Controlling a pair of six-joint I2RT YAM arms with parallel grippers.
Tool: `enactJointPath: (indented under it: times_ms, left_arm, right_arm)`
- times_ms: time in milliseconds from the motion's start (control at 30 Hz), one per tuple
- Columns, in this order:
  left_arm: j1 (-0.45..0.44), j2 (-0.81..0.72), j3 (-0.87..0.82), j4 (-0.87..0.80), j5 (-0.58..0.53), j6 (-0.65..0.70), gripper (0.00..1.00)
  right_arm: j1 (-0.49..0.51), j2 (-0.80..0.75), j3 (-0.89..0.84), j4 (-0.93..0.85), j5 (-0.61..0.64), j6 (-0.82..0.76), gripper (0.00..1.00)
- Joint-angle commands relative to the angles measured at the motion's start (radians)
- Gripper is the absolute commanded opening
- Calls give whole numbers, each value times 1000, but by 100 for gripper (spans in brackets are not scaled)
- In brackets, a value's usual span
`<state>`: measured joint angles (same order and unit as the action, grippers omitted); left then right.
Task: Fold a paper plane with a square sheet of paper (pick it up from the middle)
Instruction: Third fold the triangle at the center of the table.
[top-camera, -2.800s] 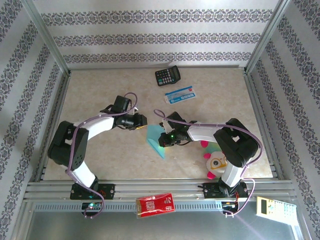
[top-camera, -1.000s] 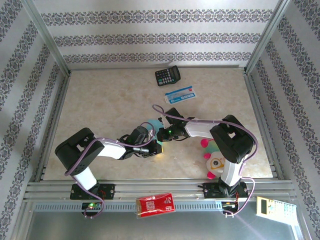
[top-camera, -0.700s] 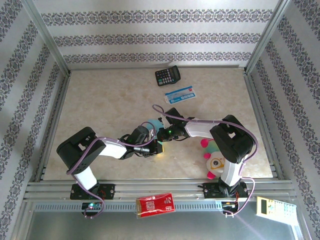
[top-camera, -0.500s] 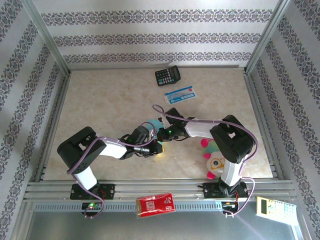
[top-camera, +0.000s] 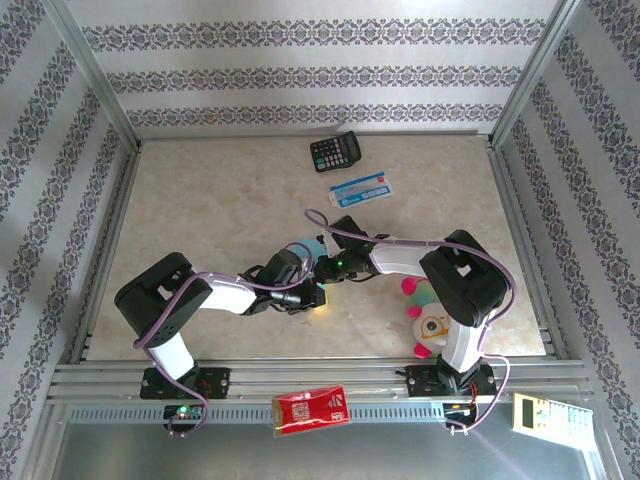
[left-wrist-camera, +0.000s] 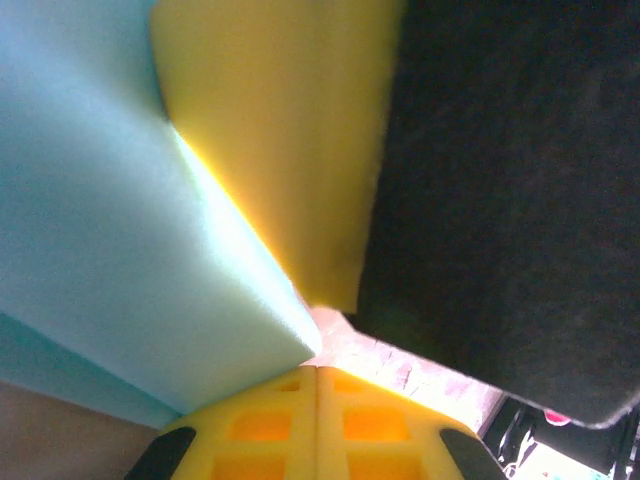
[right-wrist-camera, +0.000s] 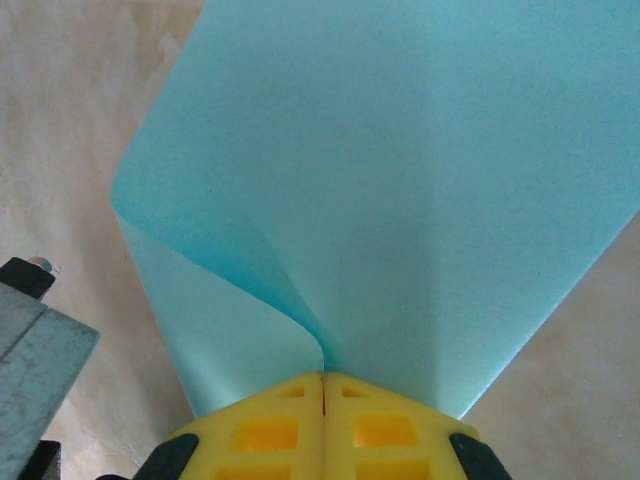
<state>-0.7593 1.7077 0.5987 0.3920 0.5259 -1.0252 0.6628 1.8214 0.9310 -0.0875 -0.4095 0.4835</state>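
The square sheet of paper (top-camera: 304, 247) is light turquoise and folded over on itself, near the table's middle. In the right wrist view the paper (right-wrist-camera: 400, 180) fans out from my right gripper (right-wrist-camera: 322, 375), whose yellow jaws are shut on its curled fold. My right gripper (top-camera: 322, 270) and left gripper (top-camera: 310, 291) meet tip to tip. In the left wrist view my left gripper (left-wrist-camera: 317, 368) has its jaws pressed together. A corner of the paper (left-wrist-camera: 120, 220) ends right at their tip; I cannot tell whether it is pinched. A yellow finger (left-wrist-camera: 280, 140) of the right gripper stands just beyond.
A black calculator (top-camera: 335, 152) and a blue-and-white card (top-camera: 360, 188) lie at the back of the table. A plush toy (top-camera: 425, 312) sits beside the right arm's base. A red packet (top-camera: 311, 410) and a white remote (top-camera: 538, 412) rest on the front rail.
The left arm swung from the paper's left side down and in under the right gripper. The right gripper carried the paper slightly back. Over the last second almost nothing moved.
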Motion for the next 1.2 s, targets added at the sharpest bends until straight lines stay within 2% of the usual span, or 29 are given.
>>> enactJointPath:
  times_ms: [0, 233, 500, 633, 1167]
  left_arm:
    - [-12, 39, 14, -139, -28, 30, 6]
    - [-4, -53, 2, -42, 2, 25, 9]
    - [33, -152, -14, -76, -13, 45, 14]
    - [35, -141, 2, -126, -12, 65, 13]
    - [52, -29, 17, -90, 8, 88, 10]
  right_arm:
    - [-8, 33, -32, -77, 67, -14, 0]
    - [-8, 33, -37, -77, 70, -13, 0]
    - [-11, 32, -41, -76, 72, -16, 0]
    - [-11, 31, -41, -75, 73, -16, 0]
    - [-11, 33, -40, -71, 68, -14, 0]
